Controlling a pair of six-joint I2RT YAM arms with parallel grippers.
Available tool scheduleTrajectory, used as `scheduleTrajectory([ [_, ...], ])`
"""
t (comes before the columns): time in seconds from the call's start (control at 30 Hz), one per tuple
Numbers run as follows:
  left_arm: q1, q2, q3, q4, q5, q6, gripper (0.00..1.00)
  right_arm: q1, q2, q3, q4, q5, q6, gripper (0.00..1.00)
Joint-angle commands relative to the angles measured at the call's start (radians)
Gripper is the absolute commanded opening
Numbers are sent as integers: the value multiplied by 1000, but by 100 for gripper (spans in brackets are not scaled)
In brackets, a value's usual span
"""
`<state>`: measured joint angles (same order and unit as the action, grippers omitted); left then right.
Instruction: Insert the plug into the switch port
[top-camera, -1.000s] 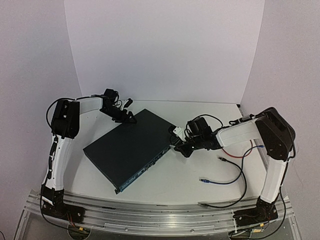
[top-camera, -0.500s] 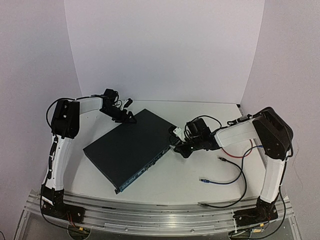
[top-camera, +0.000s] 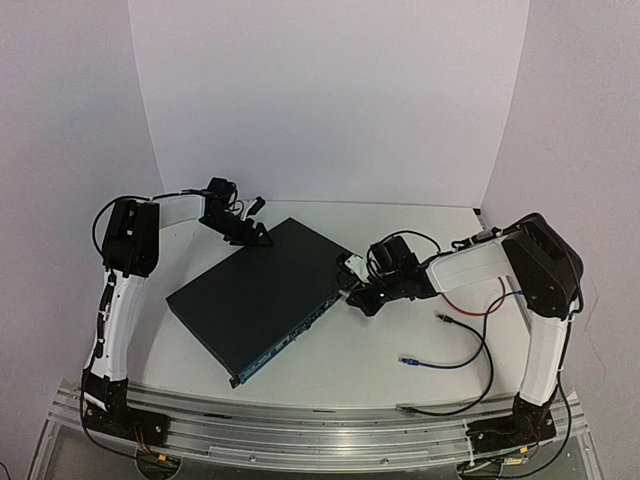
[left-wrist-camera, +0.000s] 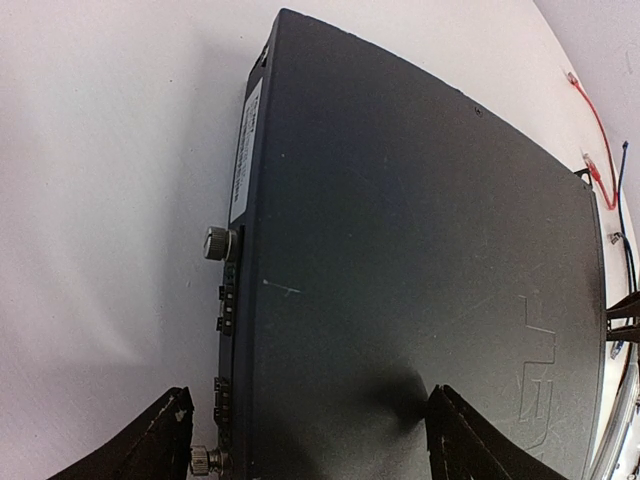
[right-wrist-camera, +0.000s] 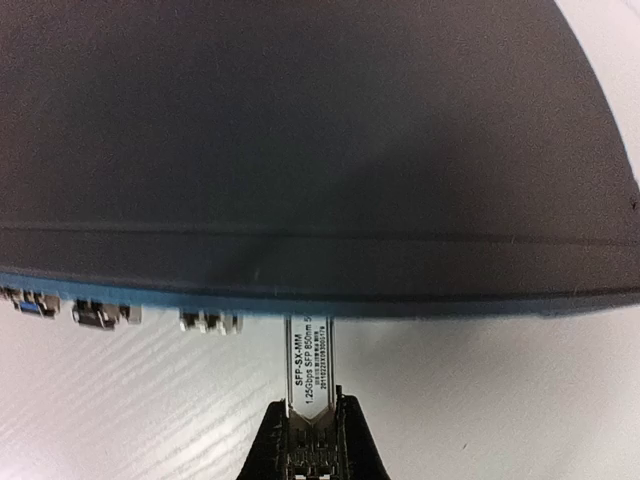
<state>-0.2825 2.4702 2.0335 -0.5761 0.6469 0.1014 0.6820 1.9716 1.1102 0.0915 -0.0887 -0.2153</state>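
The right gripper (right-wrist-camera: 312, 418) is clamped on the plug (right-wrist-camera: 308, 365), whose tip meets the switch (right-wrist-camera: 300, 150) straight ahead. The left gripper (left-wrist-camera: 312, 435) gapes wide and empty over the switch's back edge.

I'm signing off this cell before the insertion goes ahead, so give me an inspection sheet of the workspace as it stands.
Surface: white table, no spills or marks seen.
Job's things: switch lies flat and angled, port face toward the right arm; plug meets that face, depth cannot be told.
Clutter: nothing seen.
Grippers: left gripper has its jaws open over the switch's far edge; right gripper is shut on the plug.
Cables: blue cable, red wire and black cable lie loose on the table near the right arm.
Surroundings: white backdrop panels; metal rail along the near edge.
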Motion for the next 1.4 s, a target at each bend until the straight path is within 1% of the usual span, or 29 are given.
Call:
scheduleTrajectory([
  [0.0, -31, 13, -10, -48, 96, 1, 79, 2, -24, 103, 38, 38, -18, 0],
  [0.13, -32, 16, -12, -48, 97, 0, 79, 2, -31, 129, 5, 29, -3, 0],
  [0.33, -33, 14, -18, -41, 110, -6, 79, 2, 37, 150, 4, -2, 2, 0],
  [0.7, -44, 11, -36, -40, 124, -5, 78, 2, 113, 231, 55, -21, 5, 0],
  [0.73, -45, 13, -38, -40, 123, -4, 78, 3, 114, 236, 56, -23, 10, 2],
  [0.77, -46, 14, -39, -39, 122, -4, 77, 3, 112, 234, 56, -22, 11, 7],
  [0.87, -46, 11, -43, -36, 109, -7, 77, 2, 89, 206, 57, -14, 2, 28],
  [0.9, -46, 10, -44, -36, 101, -8, 77, 2, 75, 193, 58, -3, 3, 32],
  [1.0, -46, -1, -57, -23, 95, -6, 77, 2, 40, 148, 57, 15, -1, 38],
  [1.1, -46, -6, -58, -18, 87, -6, 77, 2, 1, 101, 57, 34, 1, 42],
  [1.23, -46, -5, -53, -14, 85, -8, 77, 2, -57, 38, 56, 33, 4, 45],
  [1.37, -46, -4, -51, -9, 89, -9, 77, 2, -123, -21, 41, 25, 10, 46],
])
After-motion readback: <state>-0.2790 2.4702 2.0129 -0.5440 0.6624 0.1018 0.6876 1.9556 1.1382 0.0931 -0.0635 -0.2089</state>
